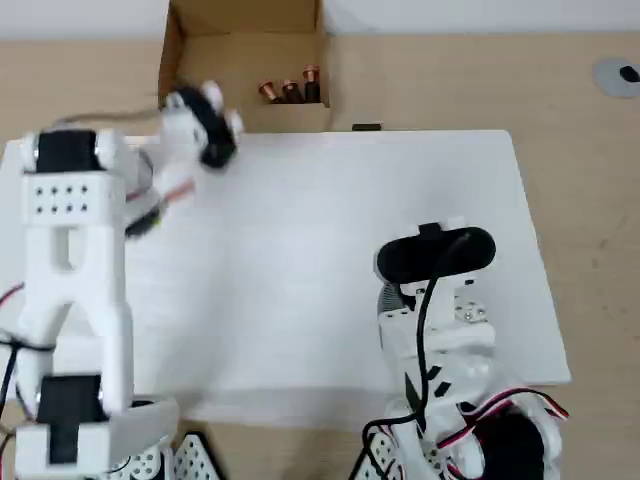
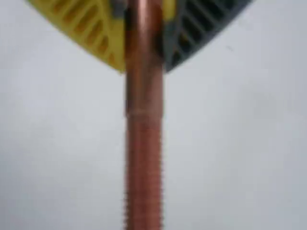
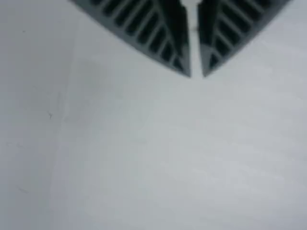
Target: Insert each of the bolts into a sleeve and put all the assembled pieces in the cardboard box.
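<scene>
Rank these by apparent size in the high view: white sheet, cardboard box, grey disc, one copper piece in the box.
1. white sheet
2. cardboard box
3. grey disc, though the edge crops it
4. copper piece

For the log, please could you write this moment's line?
left gripper shut on bolt | right gripper shut, empty | box: three pieces

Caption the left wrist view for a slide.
Left gripper shut on a copper bolt, its threaded end sticking out over the white mat.
</scene>
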Controlling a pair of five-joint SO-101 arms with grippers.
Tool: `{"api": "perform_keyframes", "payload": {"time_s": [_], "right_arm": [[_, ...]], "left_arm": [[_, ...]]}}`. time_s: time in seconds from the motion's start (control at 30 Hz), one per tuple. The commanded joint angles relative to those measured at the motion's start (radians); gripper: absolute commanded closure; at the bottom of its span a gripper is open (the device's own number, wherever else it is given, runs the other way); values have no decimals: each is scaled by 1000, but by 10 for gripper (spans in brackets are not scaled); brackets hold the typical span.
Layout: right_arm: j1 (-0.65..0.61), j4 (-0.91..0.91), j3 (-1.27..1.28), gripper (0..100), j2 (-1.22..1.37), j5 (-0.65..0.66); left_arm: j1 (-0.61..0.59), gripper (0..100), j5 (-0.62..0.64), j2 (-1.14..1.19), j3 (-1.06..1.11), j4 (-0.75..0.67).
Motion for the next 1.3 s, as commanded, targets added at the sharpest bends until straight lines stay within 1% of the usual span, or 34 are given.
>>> {"api": "perform_keyframes", "payload": {"time_s": [0.0,0.03,0.1,0.43,0.53,0.7,0.77,0.93,1.03,1.13,1.23,1.27], "right_arm": [[21,-23,1,988,-2,-3],[21,-23,1,988,-2,-3],[21,-23,1,988,-2,-3],[21,-21,1,988,-2,-3],[21,-21,1,988,-2,-3],[21,-21,1,988,-2,-3],[21,-21,1,988,-2,-3],[21,-21,1,988,-1,-3],[21,-20,1,988,-1,-3],[21,-20,1,988,-1,-3],[21,-20,1,988,-1,-3],[21,-20,1,988,-1,-2]], "left_arm": [[-34,988,-348,-117,267,26],[-44,988,-399,-133,328,26],[-55,988,-460,-150,400,26],[-49,988,-466,-143,405,21],[-49,988,-463,-143,454,-38],[-26,982,-319,-143,575,-287],[-21,961,-278,-143,612,-374],[-3,924,-192,-143,681,-548],[21,916,-155,-143,709,-598],[44,896,-121,-143,713,-603],[57,884,-41,-148,695,-611],[57,884,14,-151,674,-611]]}}
